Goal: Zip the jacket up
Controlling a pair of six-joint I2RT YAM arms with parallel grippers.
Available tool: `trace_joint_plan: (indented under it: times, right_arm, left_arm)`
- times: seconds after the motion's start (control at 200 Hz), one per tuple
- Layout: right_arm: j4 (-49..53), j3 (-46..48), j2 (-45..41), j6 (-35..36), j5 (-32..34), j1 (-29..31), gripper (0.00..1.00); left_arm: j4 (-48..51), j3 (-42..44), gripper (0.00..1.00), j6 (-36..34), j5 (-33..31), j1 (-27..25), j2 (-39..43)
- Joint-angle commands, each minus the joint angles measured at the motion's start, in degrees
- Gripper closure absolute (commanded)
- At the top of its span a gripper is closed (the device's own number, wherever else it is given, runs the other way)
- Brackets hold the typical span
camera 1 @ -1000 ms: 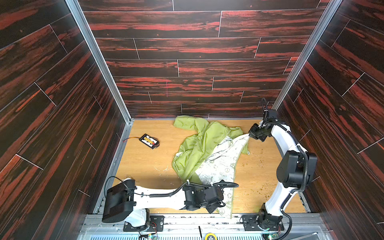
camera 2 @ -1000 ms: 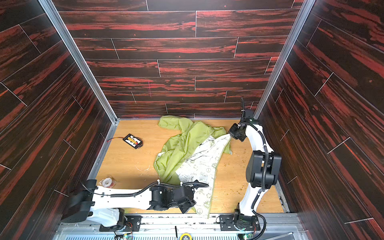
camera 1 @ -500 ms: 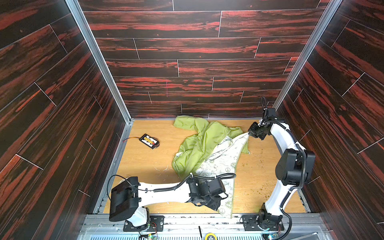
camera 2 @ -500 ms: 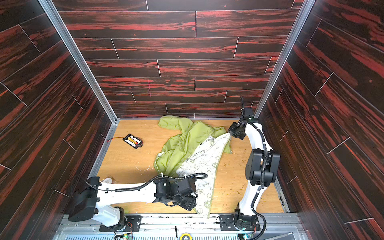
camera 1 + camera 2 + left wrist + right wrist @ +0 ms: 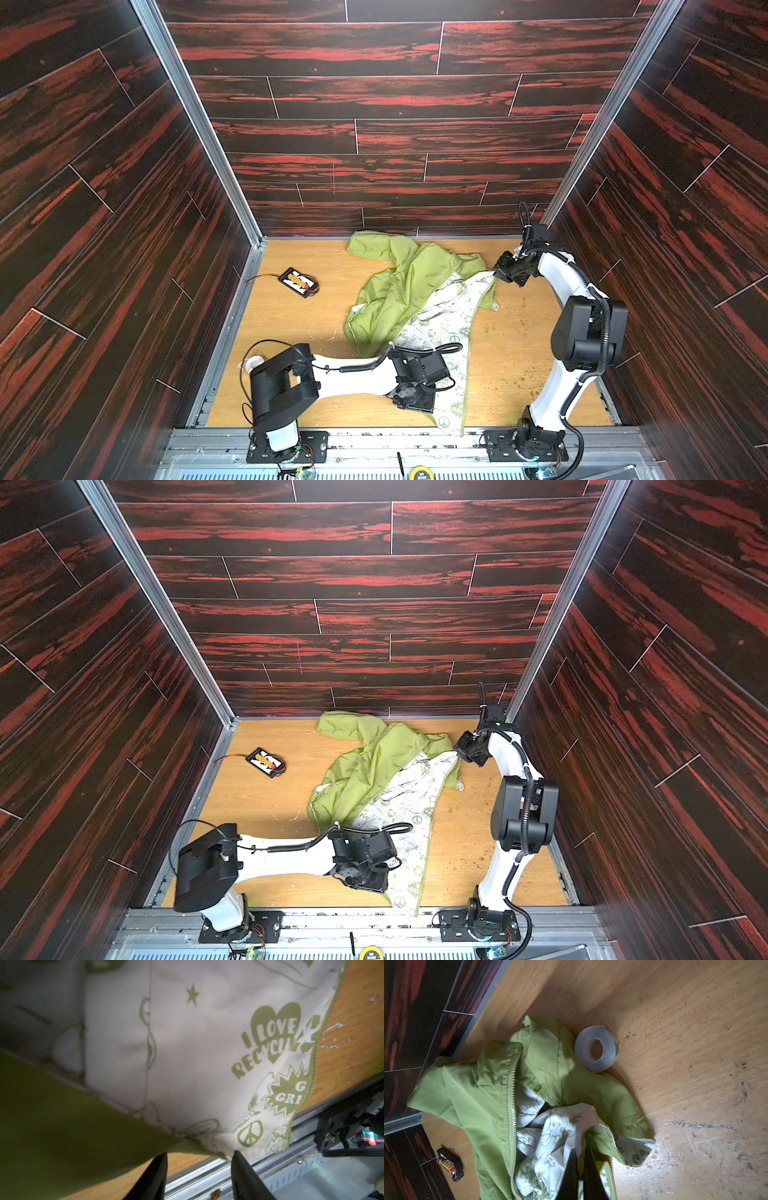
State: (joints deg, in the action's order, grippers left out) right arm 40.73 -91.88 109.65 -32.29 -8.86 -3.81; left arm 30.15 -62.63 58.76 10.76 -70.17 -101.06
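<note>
Showing the jacket (image 5: 399, 291) crumpled and unzipped on the wooden table (image 5: 291, 328), middle to right of the surface in both top views; green shell bunched toward the back wall, white printed lining (image 5: 440, 328) turned up and running down to the front rail (image 5: 374, 434), with its lower corner reaching onto that rail.

Places the right gripper (image 5: 496, 275) at the far right-hand edge of the garment, touching it; from the right wrist, shows its fingers (image 5: 571, 1167) pressed almost together with a fold of lining and green hem pinched between them, so clamped on the jacket.

Places the left gripper (image 5: 415, 403) low over the lining near the front rail; from the left wrist, shows its fingers (image 5: 160, 1169) standing partly apart, bare table and rail visible in the gap, nothing clamped; green hem corner lying just beyond the tips, contact not determinable.

Reveals, from the right wrist, one row of zipper teeth (image 5: 512, 1105) running unjoined along a green front edge; also a grey tape roll (image 5: 596, 1051) lying flat on the table just beside the shell.

Locates a small black pack (image 5: 300, 282) with a red lead well apart from the jacket, toward the left wall.
</note>
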Motion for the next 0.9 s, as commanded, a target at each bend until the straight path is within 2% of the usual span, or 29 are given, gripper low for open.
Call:
trace_joint_plan:
  times: [0.0, 0.17, 0.23, 0.326, 0.411, 0.531, 0.696, 0.791, 0.897]
  right_arm:
    - [-1.0, 1.2, -2.7, 0.2, -1.3, 0.3, 1.0]
    - [-1.9, 2.7, -3.3, 0.6, -1.4, 0.3, 1.0]
    - [-2.1, 3.1, -3.4, 0.7, -1.3, 0.3, 1.0]
    - [-2.1, 3.0, -3.2, 1.2, -1.3, 0.3, 1.0]
    - [-1.8, 2.5, -3.0, 1.5, -0.7, 0.2, 1.0]
    - [-0.6, 0.7, -2.2, 2.0, 1.0, 0.2, 1.0]
    - [2.0, -3.5, 0.2, 2.3, 3.1, 0.2, 1.0]
    - [2.8, -6.1, 2.2, 1.8, 2.6, 0.3, 1.0]
    - [3.7, -9.0, 4.4, 1.1, 2.0, 1.1, 1.0]
  left_arm:
    - [2.4, -3.1, 0.46, -0.4, 1.4, 0.3, -3.0]
    - [5.8, -5.2, 0.49, -2.3, 1.3, 0.5, -5.4]
    - [5.8, -5.4, 0.59, -2.5, 1.7, 0.6, -5.6]
    - [5.7, -5.5, 0.85, -2.7, 1.6, 0.5, -4.9]
    - [5.7, -5.5, 1.0, -3.2, 0.0, 0.4, -2.5]
    - [3.4, -3.7, 1.0, -3.7, -1.4, 0.6, 3.8]
    - [-6.5, 2.6, 1.0, -2.9, -2.1, 2.0, 15.5]
    - [-14.2, 9.2, 1.0, 0.2, -1.9, 4.9, 23.7]
    - [-25.3, 19.0, 1.0, 7.0, -0.7, 9.7, 31.4]
